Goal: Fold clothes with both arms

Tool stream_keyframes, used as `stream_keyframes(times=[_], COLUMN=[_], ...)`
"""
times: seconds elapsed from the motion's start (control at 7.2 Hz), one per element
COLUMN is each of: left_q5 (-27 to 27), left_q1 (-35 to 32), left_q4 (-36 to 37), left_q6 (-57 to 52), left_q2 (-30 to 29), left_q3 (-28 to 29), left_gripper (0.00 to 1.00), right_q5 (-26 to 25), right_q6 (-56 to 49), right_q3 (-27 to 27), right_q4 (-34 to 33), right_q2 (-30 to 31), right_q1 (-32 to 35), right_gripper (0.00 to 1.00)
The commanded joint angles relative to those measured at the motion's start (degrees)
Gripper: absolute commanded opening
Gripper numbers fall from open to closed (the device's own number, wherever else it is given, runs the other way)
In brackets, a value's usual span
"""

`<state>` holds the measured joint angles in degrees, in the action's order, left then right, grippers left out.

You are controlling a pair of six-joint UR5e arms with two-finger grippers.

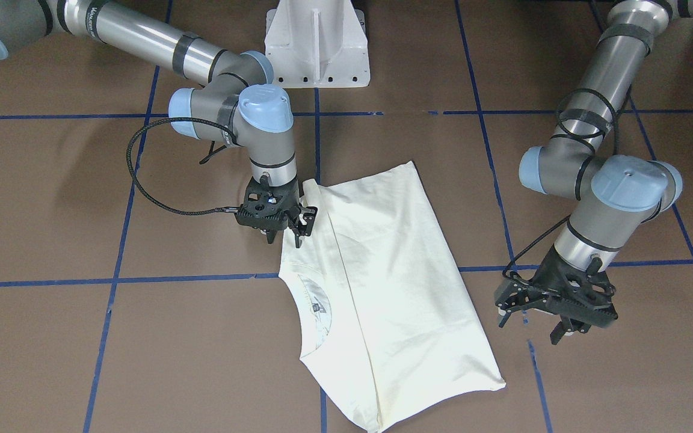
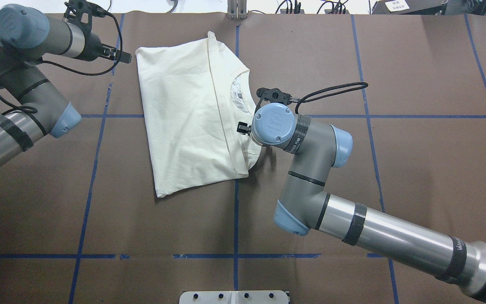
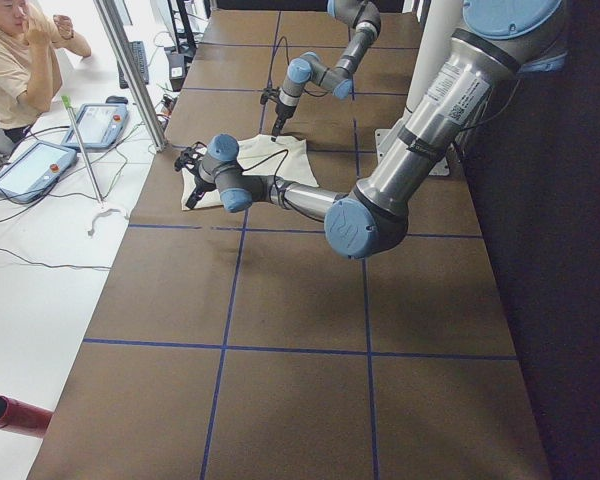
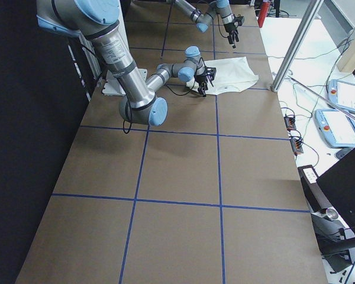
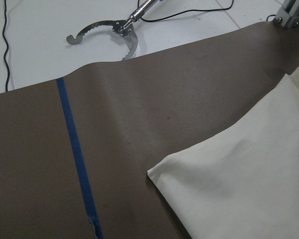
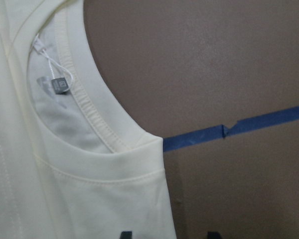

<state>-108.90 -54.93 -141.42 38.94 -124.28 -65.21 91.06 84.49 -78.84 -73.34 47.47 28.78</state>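
Note:
The cream shirt [image 1: 394, 270] lies folded lengthwise on the brown table, plain side up, with its collar and neck label [image 6: 60, 85] showing. In the overhead view the shirt [image 2: 184, 114] sits left of centre. My right gripper [image 1: 285, 237] is low at the shoulder edge beside the collar. It stands open, one fingertip over the cloth and one over the table. In the overhead view its own wrist [image 2: 273, 123] hides it. My left gripper [image 1: 528, 331] hovers open and empty just off the shirt's far corner [image 5: 152, 173]. The cat print does not show.
Blue tape lines [image 1: 190, 279] grid the brown table cover. The white pedestal base [image 1: 316, 45] stands at the robot's side. A person [image 3: 20, 50] sits beyond the table edge near two teach pendants [image 3: 40, 165]. A metal grabber tool [image 5: 109, 32] lies on the floor.

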Motion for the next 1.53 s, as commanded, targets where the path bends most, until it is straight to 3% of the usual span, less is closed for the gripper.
stream_keyframes(times=[0.0, 0.14, 0.28, 0.69, 0.97, 1.11, 1.39], left_q5=[0.00, 0.00, 0.00, 0.00, 0.00, 0.00, 0.00], left_q1=[0.00, 0.00, 0.00, 0.18, 0.18, 0.27, 0.27], left_q4=[0.00, 0.00, 0.00, -0.09, -0.18, -0.44, -0.44], left_q6=[0.00, 0.00, 0.09, 0.26, 0.26, 0.35, 0.35], left_q2=[0.00, 0.09, 0.18, 0.26, 0.26, 0.26, 0.27], left_q3=[0.00, 0.00, 0.00, -0.09, -0.09, -0.09, -0.35], left_gripper=[1.00, 1.00, 1.00, 1.00, 1.00, 1.00, 1.00], right_q5=[0.00, 0.00, 0.00, 0.17, -1.22, -6.11, -7.65], right_q6=[2.42, 3.30, 4.27, 5.16, 5.77, 6.38, 6.74], right_q3=[0.00, -0.09, -0.09, -4.10, -14.79, -19.12, -22.84], right_q4=[-0.05, -0.05, 0.04, -0.39, -0.75, -0.66, -0.66], right_q2=[-0.27, -0.36, -0.37, 1.29, 10.22, 14.36, 18.43], right_q1=[-0.13, -0.22, -0.22, 0.04, -2.22, -6.33, -8.48], right_gripper=[0.20, 0.03, 0.00, 0.00, 0.00, 0.00, 0.00])
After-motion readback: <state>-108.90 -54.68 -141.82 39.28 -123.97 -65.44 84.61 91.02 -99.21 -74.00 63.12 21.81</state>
